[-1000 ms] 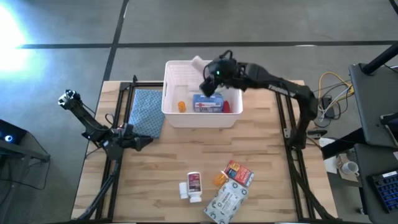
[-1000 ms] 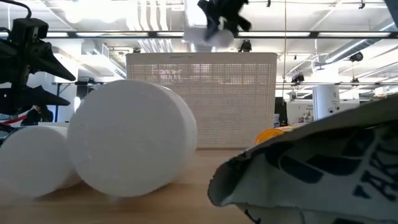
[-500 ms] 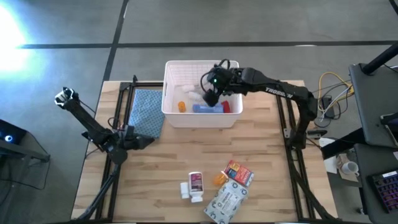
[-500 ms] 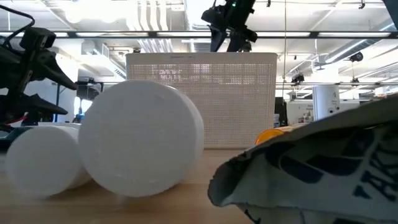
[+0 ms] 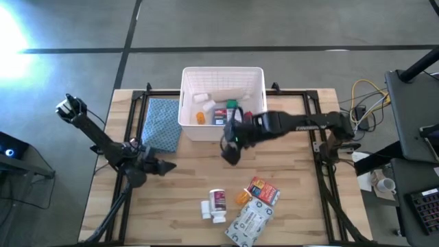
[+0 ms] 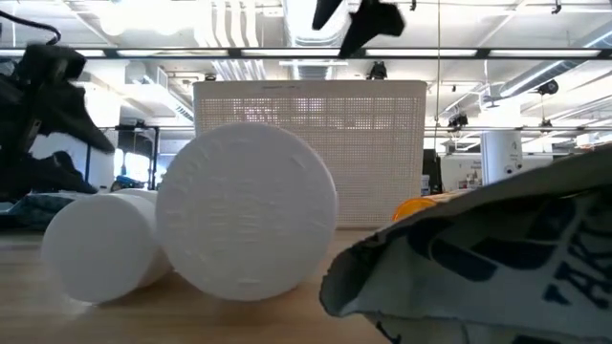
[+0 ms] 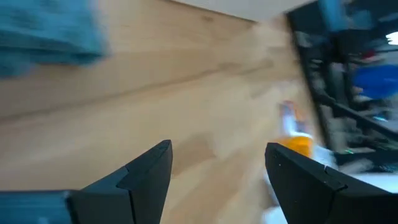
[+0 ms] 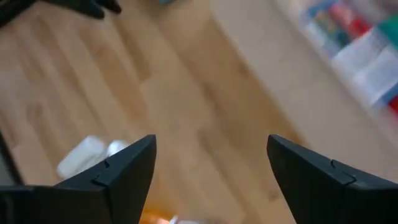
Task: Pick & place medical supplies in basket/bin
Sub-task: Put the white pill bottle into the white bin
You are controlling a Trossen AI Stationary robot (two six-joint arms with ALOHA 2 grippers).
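From above, the white bin (image 5: 223, 103) stands at the far middle of the wooden table (image 5: 192, 178), holding several supplies: a white bottle (image 5: 200, 98), an orange item (image 5: 199, 118), and a blue-white box (image 5: 221, 115) among them. The right gripper (image 5: 230, 146) hangs over bare table just near of the bin's front wall, carrying nothing. A blue cloth (image 5: 162, 123) lies left of the bin. The left gripper (image 5: 164, 167) sits low at the table's left side, near of the cloth. At the near edge lie a white pill bottle (image 5: 215, 204), an orange-red box (image 5: 263, 190) and a grey-white pack (image 5: 248, 222), close together.

At table level, two white bottles (image 6: 247, 215) lie on their sides in the foreground, touching, with the grey-white pack (image 6: 478, 248) to their right. The bin's perforated wall (image 6: 311, 153) rises behind. The right gripper (image 6: 359, 17) shows at the top, the left gripper (image 6: 43, 105) at the far left.

The left wrist camera shows its fingers (image 7: 146, 174) spread apart and empty over the wood, the cloth (image 7: 50, 34) beyond.

The right wrist camera shows its fingers (image 8: 127, 165) spread wide and empty above the table, with a white bottle (image 8: 87, 155) below and the bin's contents (image 8: 354, 43) blurred.
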